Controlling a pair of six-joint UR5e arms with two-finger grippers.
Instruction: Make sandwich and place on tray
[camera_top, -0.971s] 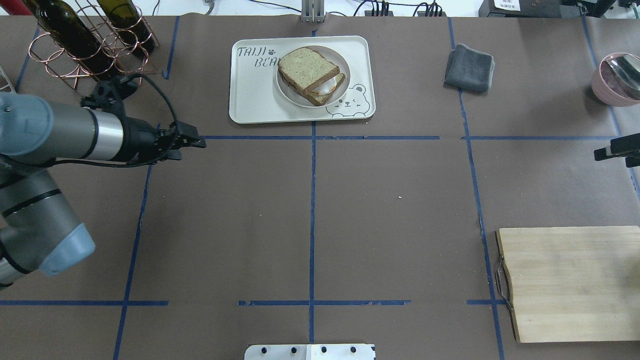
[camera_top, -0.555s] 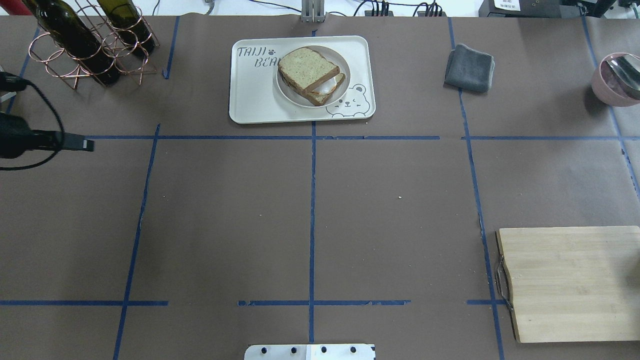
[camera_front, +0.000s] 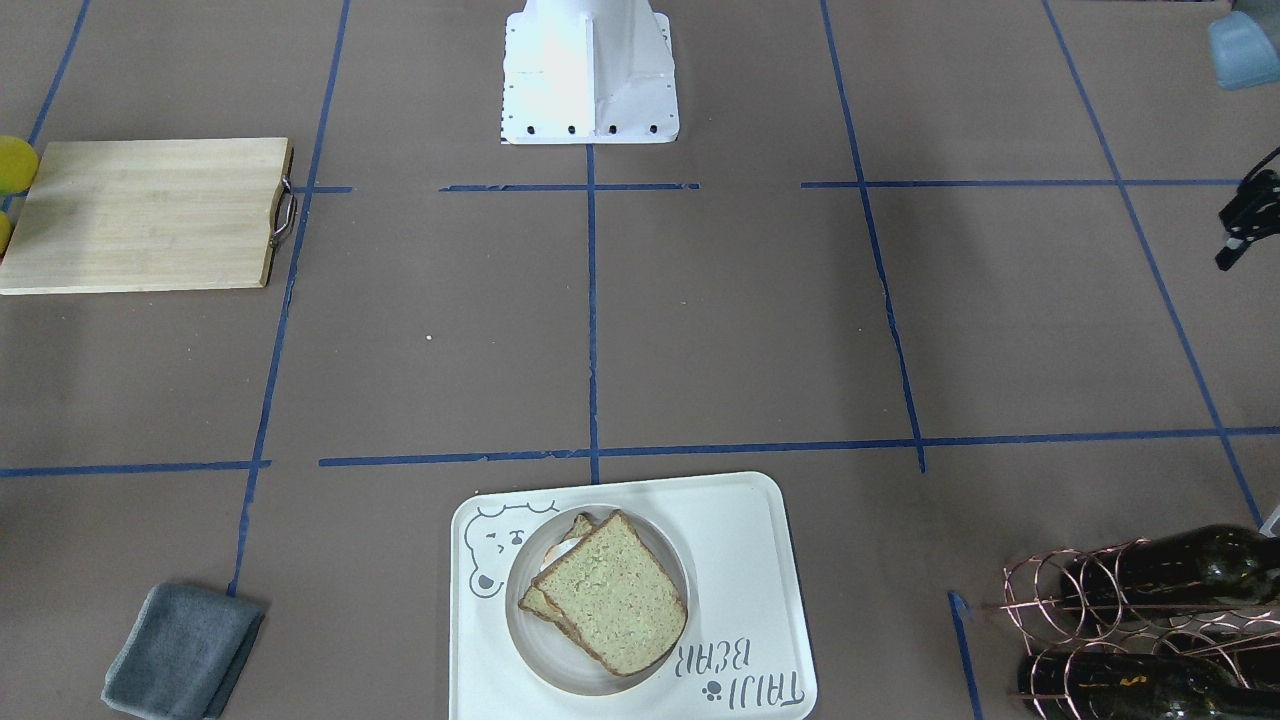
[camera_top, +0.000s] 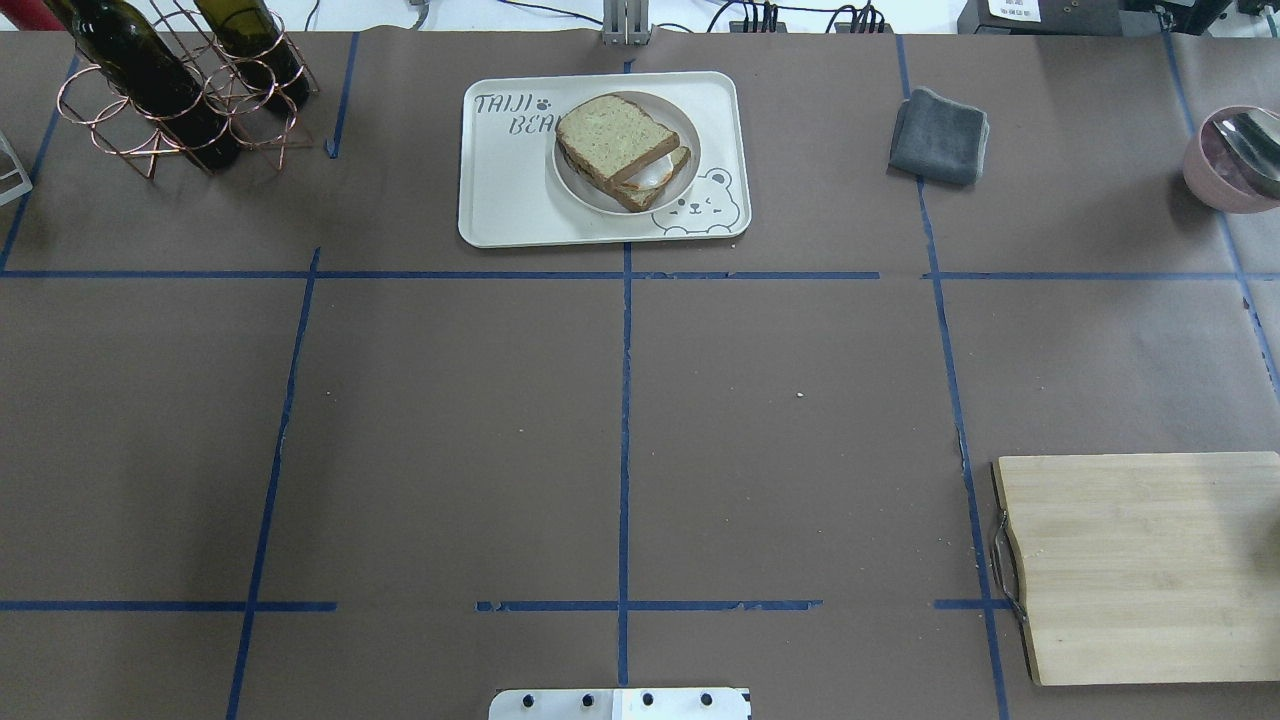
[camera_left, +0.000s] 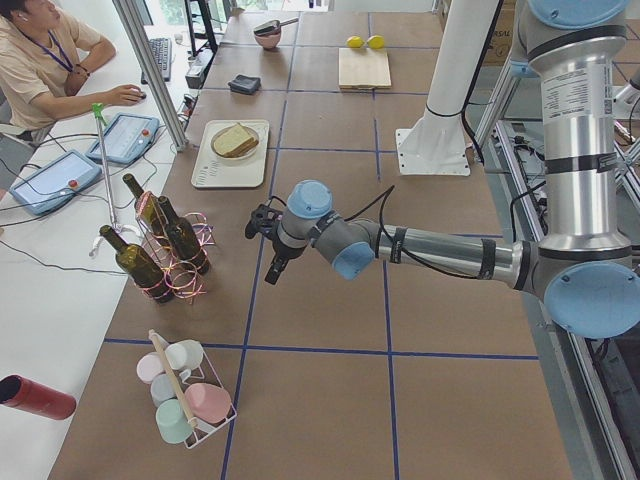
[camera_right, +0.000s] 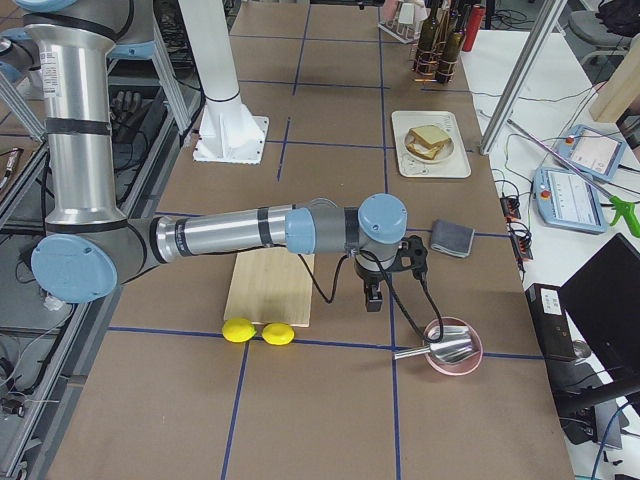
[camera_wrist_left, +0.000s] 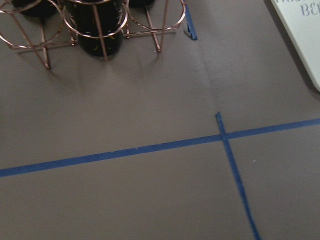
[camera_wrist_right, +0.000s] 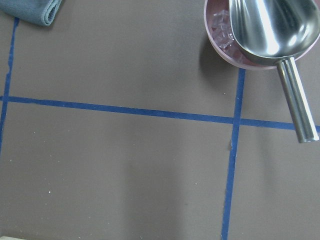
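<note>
The sandwich (camera_top: 620, 150) is two brown-crusted bread slices with white egg showing between them. It lies on a small round white plate (camera_top: 585, 195) on the cream bear tray (camera_top: 510, 190) at the table's far middle. It also shows in the front view (camera_front: 610, 605) on the tray (camera_front: 745, 560). Neither gripper is in the overhead view. My left gripper (camera_front: 1238, 228) shows only partly at the front view's right edge, above the table beside the wine rack (camera_left: 165, 255); it is open. My right gripper (camera_right: 374, 296) hangs near the pink bowl (camera_right: 452, 350); it is open.
A copper wine rack (camera_top: 170, 90) with bottles stands far left. A grey cloth (camera_top: 938, 136) and a pink bowl with a metal scoop (camera_top: 1235, 160) are far right. A wooden cutting board (camera_top: 1140, 565) lies near right, with two lemons (camera_right: 255, 331) beside it.
My left arm has pulled back to the left and out of the overhead view. My right gripper has also left that view's right edge. The sandwich and tray have not moved.
</note>
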